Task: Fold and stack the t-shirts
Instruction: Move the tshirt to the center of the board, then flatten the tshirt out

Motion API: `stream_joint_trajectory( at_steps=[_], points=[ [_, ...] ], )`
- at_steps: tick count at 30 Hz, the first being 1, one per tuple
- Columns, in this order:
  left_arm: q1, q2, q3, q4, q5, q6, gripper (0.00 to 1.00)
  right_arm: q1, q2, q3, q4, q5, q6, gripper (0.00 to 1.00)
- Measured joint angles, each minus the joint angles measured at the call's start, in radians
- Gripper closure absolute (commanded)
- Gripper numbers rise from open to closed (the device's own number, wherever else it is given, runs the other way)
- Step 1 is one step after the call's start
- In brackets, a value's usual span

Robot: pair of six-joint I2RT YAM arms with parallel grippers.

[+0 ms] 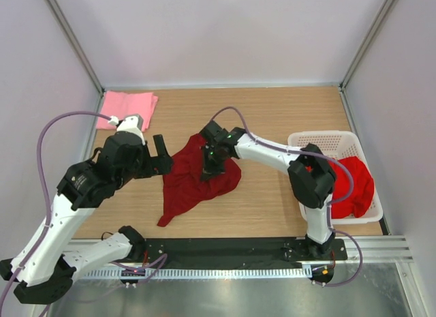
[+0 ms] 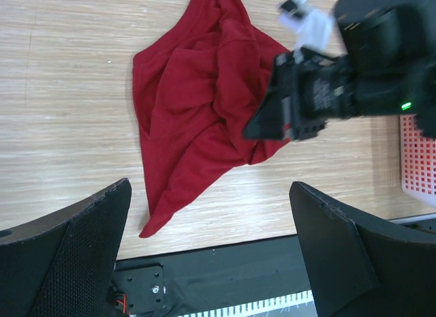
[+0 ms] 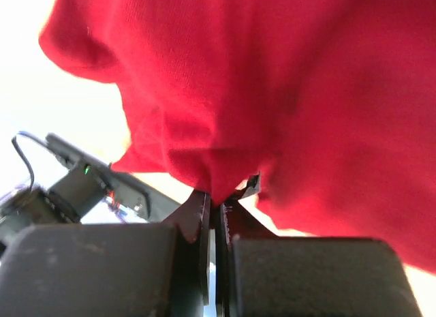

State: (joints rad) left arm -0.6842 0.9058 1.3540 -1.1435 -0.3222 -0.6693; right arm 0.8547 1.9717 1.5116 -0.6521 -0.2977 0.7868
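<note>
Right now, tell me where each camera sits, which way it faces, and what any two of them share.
Top external: above and behind the arms, facing down at the table; both arms, the left claw and the right claw show.
Left wrist: on the left arm, looking down between its own open claw at the maroon t-shirt.
Right wrist: on the right arm, pressed close to that shirt, its own claw shut on a fold.
Shared: all three see the shirt; top external and left wrist both see the right claw.
</note>
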Motion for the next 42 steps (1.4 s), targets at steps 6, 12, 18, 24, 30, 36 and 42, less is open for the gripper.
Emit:
stream_joint_trajectory(
  at_steps=[6,12,18,24,30,36,42],
  points=[
    [0.000,0.019,0.000,0.003,0.019,0.027,0.02,-0.203,-0.184,0.020,-0.215,0.143,-0.103,0.99],
    [0.000,0.115,0.000,0.013,0.062,0.051,0.03,-0.440,-0.325,0.070,-0.403,0.348,-0.234,0.99],
    [0.000,0.245,-0.007,0.019,0.116,0.060,0.08,-0.507,-0.315,0.109,-0.486,0.425,-0.311,0.99],
    [0.000,0.317,-0.042,0.011,0.165,0.056,0.11,-0.576,-0.295,0.211,-0.505,0.456,-0.352,0.99],
    [0.000,0.344,-0.105,0.023,0.214,0.044,0.09,-0.663,-0.293,0.348,-0.455,0.432,-0.362,0.99],
    [0.022,0.473,-0.107,0.018,0.201,0.041,0.20,-0.659,-0.285,0.425,-0.425,0.374,-0.365,0.99],
    [0.147,0.520,-0.222,0.087,0.264,0.046,0.45,-0.658,-0.283,0.369,-0.404,0.320,-0.370,0.99]
  ],
)
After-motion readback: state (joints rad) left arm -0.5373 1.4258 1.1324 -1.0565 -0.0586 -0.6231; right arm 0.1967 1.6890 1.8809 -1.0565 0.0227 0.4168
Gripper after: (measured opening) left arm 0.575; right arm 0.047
